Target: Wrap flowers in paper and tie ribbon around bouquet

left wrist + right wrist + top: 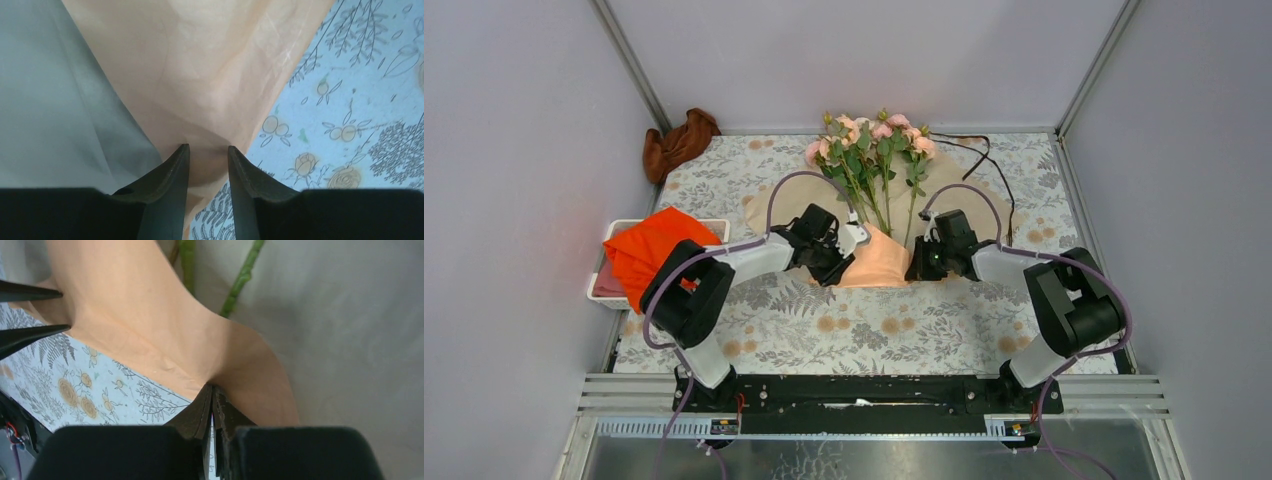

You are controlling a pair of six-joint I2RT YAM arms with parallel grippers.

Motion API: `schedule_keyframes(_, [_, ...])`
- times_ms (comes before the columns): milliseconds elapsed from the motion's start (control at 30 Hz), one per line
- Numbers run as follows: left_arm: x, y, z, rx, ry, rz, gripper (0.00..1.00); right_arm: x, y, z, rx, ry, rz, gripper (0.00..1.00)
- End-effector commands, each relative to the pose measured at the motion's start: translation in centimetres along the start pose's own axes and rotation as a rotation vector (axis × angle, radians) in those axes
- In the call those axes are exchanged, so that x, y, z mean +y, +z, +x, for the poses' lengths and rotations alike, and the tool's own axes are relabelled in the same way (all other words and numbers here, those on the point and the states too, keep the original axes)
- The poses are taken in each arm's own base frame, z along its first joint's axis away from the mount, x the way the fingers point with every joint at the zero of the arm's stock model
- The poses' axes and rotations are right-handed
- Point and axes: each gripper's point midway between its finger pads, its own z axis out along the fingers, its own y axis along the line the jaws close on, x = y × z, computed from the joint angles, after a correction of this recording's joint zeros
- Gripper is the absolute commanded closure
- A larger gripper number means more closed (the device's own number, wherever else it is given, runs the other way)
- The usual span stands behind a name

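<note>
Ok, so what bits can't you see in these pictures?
- Bottom ends of the flowers: top view, hidden by the folded paper.
- Inside the white basket: top view, the orange cloth covers it.
- One end of the ribbon: top view, too thin to follow near the blooms.
- The blooms: both wrist views, cut off by the top edge.

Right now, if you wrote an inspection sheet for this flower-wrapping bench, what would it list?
Surface: floral-print cloth, lying flat.
Job's things: flowers lie on the paper; ribbon lies loose to the right of the blooms.
Clutter: brown cloth in far left corner; orange cloth in white basket.
Hands: left hand fingers apart astride paper; right hand shut on paper edge.
Cables: purple cables arch up in loops.
Surroundings: grey walls.
</note>
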Motion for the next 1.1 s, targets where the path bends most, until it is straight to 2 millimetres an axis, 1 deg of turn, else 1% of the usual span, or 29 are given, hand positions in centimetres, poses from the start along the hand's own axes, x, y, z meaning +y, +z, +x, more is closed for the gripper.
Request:
schedule_keyframes(0, [0.2,-1.1,5.5,0.161,0.045,-0.027,0.59,-4.2,-0.7,1.8,0.005,0.059,0.162,0.92])
schedule_keyframes(100, [0.5,-2.1,8.0,0.217,0.048,-0.044,0.59,-4.8,-0.8,2.7,0.02,0.074,0.177,0.91])
schedule_keyframes(167, [0.9,-2.9,9.5,0.244,0.039,-0.057,0.59,-4.9,-0.8,3.0,0.026,0.081,0.18,0.91])
schedule_keyframes(300, [2.1,-4.9,11.8,0.262,-0.014,-0.09,0.59,-4.7,-0.7,2.6,0.022,0.088,0.175,0.91])
schedule_keyframes(333, [2.5,-5.4,12.4,0.268,-0.02,-0.104,0.59,-4.8,-0.9,3.1,0.044,0.096,0.184,0.91])
schedule_keyframes(400, [3.1,-6.5,13.4,0.281,-0.033,-0.124,0.59,-4.8,-1.0,3.1,0.053,0.099,0.185,0.91])
schedule_keyframes(467, [3.6,-7.7,13.7,0.283,-0.027,-0.147,0.59,-4.7,-1.0,3.1,0.06,0.097,0.182,0.91])
schedule_keyframes(533, [4.2,-8.7,13.5,0.283,-0.005,-0.181,0.58,-4.6,-1.0,3.1,0.065,0.1,0.179,0.91])
schedule_keyframes(567, [4.6,-9.3,12.9,0.276,0.005,-0.205,0.58,-4.5,-1.0,3.0,0.067,0.103,0.175,0.91])
schedule_keyframes(600, [5.0,-9.8,12.0,0.26,0.01,-0.224,0.58,-4.3,-0.9,3.0,0.069,0.108,0.171,0.91])
schedule_keyframes(667, [5.1,-10.7,8.6,0.2,0.014,-0.244,0.58,-4.1,-0.8,2.9,0.071,0.117,0.162,0.91])
schedule_keyframes(700, [4.7,-10.8,6.5,0.159,0.023,-0.233,0.58,-4.0,-0.8,2.9,0.073,0.123,0.159,0.91])
schedule_keyframes(733, [3.7,-10.6,4.4,0.121,0.05,-0.204,0.58,-3.9,-0.8,2.7,0.071,0.125,0.156,0.9])
schedule_keyframes(800, [0.4,-9.3,0.7,0.051,0.134,-0.095,0.58,-3.7,-0.8,2.5,0.067,0.127,0.153,0.9])
schedule_keyframes(833, [-1.2,-8.4,-0.6,0.018,0.174,-0.031,0.58,-3.6,-0.8,2.4,0.06,0.129,0.152,0.9])
schedule_keyframes(867, [-2.4,-7.6,-1.9,-0.019,0.195,0.02,0.58,-3.5,-0.8,2.3,0.056,0.131,0.151,0.9])
schedule_keyframes(900, [-2.8,-6.5,-3.2,-0.055,0.2,0.037,0.59,-3.4,-0.8,2.1,0.048,0.136,0.148,0.9])
schedule_keyframes(933, [-2.7,-5.6,-4.5,-0.083,0.182,0.029,0.61,-3.3,-0.8,2.0,0.043,0.143,0.142,0.9])
schedule_keyframes(1033, [-2.6,-2.8,-7.2,-0.122,0.149,0.045,0.73,-2.6,-0.5,1.8,0.035,0.162,0.104,0.93])
schedule_keyframes(1067, [-2.5,-2.0,-8.3,-0.155,0.129,0.05,0.77,-2.6,-0.4,2.0,0.043,0.175,0.096,0.94])
